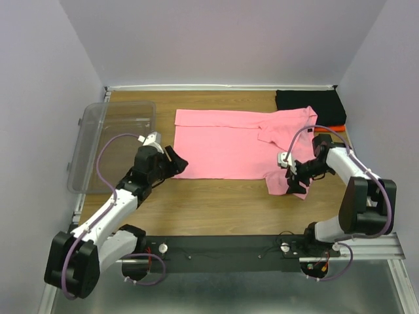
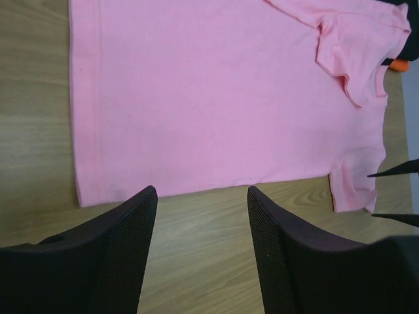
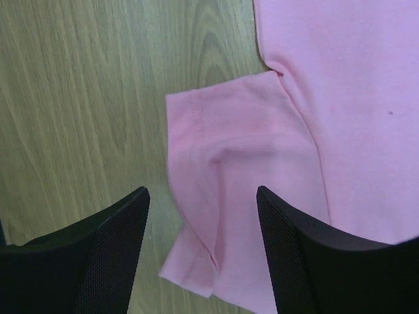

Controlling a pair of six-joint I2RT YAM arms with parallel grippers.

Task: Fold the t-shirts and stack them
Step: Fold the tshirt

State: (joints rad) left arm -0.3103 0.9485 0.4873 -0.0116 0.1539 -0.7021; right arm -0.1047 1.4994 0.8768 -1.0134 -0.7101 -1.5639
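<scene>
Fingers (image 2: 124,248) of the left gripper (image 2: 200,194) stand apart with nothing between them, their tips over bare wood right at the near edge of the pink t-shirt (image 1: 226,144), close to its left hem corner. Fingers (image 3: 288,248) of the right gripper (image 3: 201,193) are likewise spread and hold nothing; under the gap lies the shirt's near sleeve (image 3: 242,163), rumpled, with one corner turned under. The pink t-shirt is spread flat across the middle of the wooden table (image 1: 216,203), hem to the left, sleeves to the right, and its far sleeve (image 1: 288,124) is folded in over the body. Behind it, in the far right corner, the black t-shirt (image 1: 308,101) lies folded, and a sliver of the orange-red t-shirt (image 1: 334,127) shows just near of it. A clear plastic tub (image 1: 85,150) sits at the table's left edge, well apart from the shirts
</scene>
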